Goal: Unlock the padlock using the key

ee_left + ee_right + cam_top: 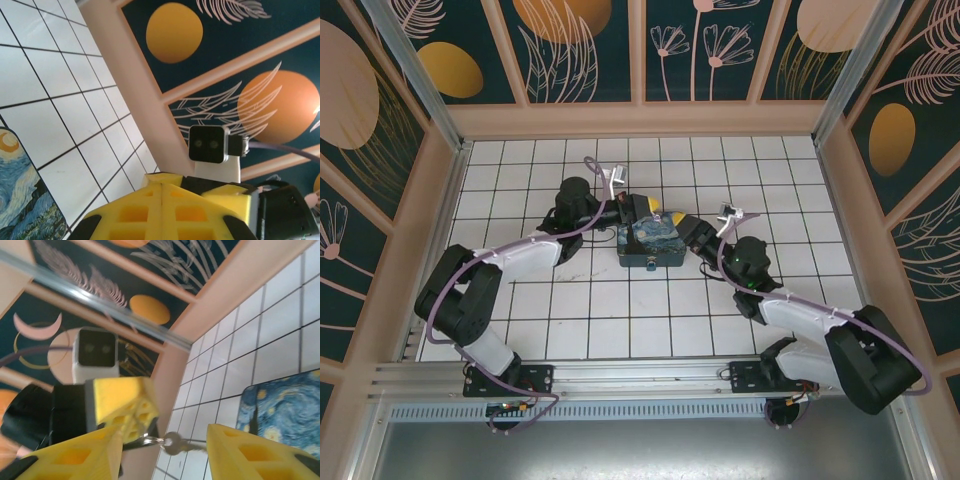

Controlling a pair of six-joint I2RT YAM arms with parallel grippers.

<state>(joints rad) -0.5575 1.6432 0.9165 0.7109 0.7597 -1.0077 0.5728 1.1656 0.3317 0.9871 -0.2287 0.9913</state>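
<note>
My left gripper [162, 186] is shut, its yellow fingers pressed flat together. In the right wrist view its fingertips [131, 407] pinch a small metal ring, and the key [176, 444], a small silver one, hangs from that ring. The key dangles in the gap of my right gripper [166, 432], which is open, with neither of its fingers touching it. In the top view both grippers, left [642, 208] and right [682, 226], meet just above the back edge of the blue painted tin box [645, 245]. The padlock is on the front of the box.
The blue tin box [285, 412] lies on the white tiled floor [590, 310] mid-table; its lid [20, 190] also shows lower left in the left wrist view. Wooden walls with dark floral panels [585, 45] close in the back and sides. A metal rail [640, 375] runs along the front.
</note>
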